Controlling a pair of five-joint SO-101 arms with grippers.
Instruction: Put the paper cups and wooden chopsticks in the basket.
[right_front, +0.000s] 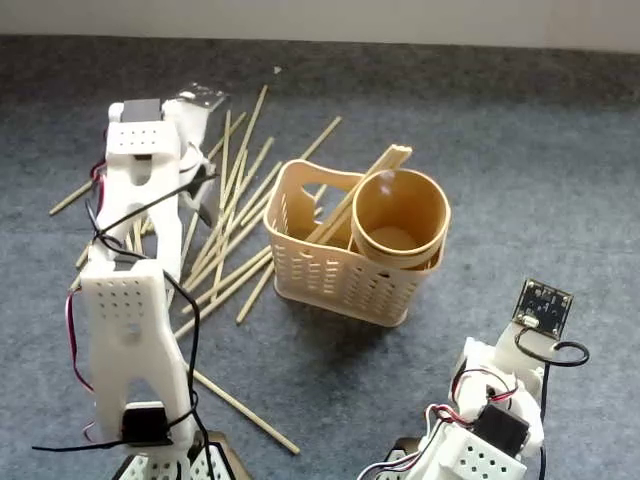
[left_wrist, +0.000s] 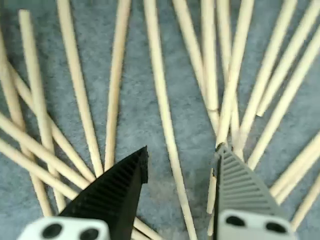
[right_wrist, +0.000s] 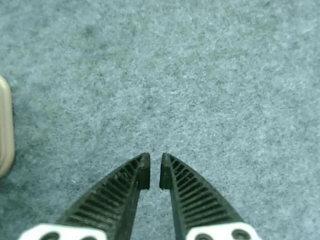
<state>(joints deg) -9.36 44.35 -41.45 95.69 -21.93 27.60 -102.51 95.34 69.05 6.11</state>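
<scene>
Over the loose wooden chopsticks on the tabletop, the left end effector hangs spread, straddling one stick, apparently placed to pinch it. Beside them, the paper cups sit nested in the basket, a few chopsticks leaning alongside. Near the basket, the right end effector is pressed almost together, empty, over bare tabletop.

Grey carpeted table, basket beside scattered chopsticks
</scene>
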